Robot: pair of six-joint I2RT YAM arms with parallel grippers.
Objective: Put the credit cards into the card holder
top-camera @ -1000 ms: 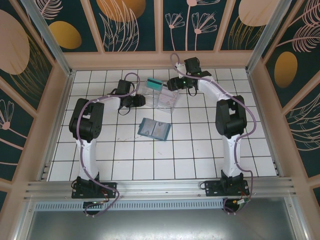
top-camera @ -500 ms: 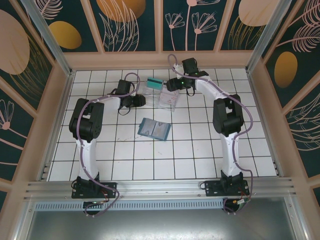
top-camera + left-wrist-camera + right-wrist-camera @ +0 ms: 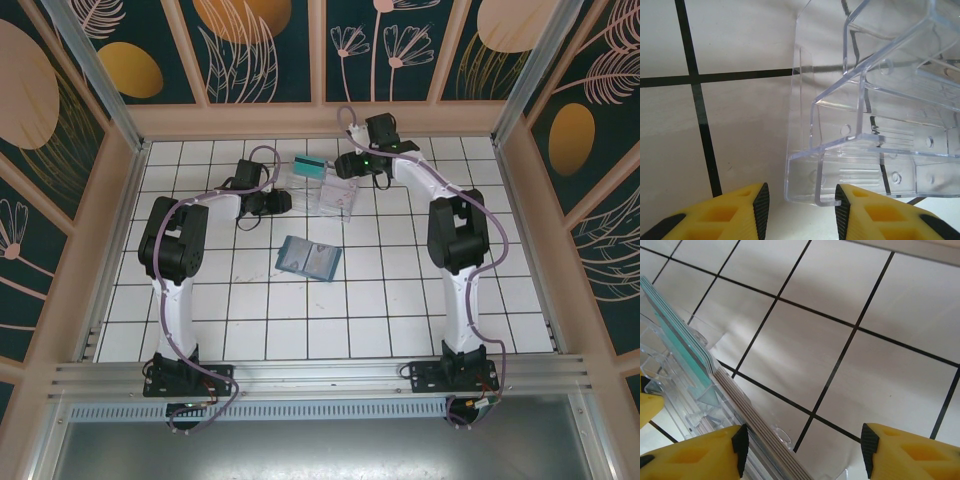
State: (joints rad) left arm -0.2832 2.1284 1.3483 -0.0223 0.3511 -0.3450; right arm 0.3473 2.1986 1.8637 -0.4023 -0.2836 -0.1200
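Observation:
The teal-green credit cards (image 3: 308,167) stand on edge in a clear plastic tray (image 3: 326,198) at the back of the table. In the right wrist view the teal cards (image 3: 681,335) sit behind a whitish stack of card edges (image 3: 756,421). My right gripper (image 3: 805,447) is open just right of the tray (image 3: 670,375), its left pad against that whitish stack. My left gripper (image 3: 801,200) is open around the tray's near corner (image 3: 812,192); the right pad touches it and the left pad stands apart. The dark-teal card holder (image 3: 308,258) lies open on the tiles, nearer the arms.
White tiles with dark grout cover the table, fenced by wooden walls on three sides. The left gripper (image 3: 283,201) sits at the tray's left side and the right gripper (image 3: 340,168) at its far right corner. The tray's clear walls (image 3: 860,140) form several stepped slots.
The right gripper's jaws have narrowed and the right wrist has shifted slightly by the tray. The left arm, tray and card holder have not moved.

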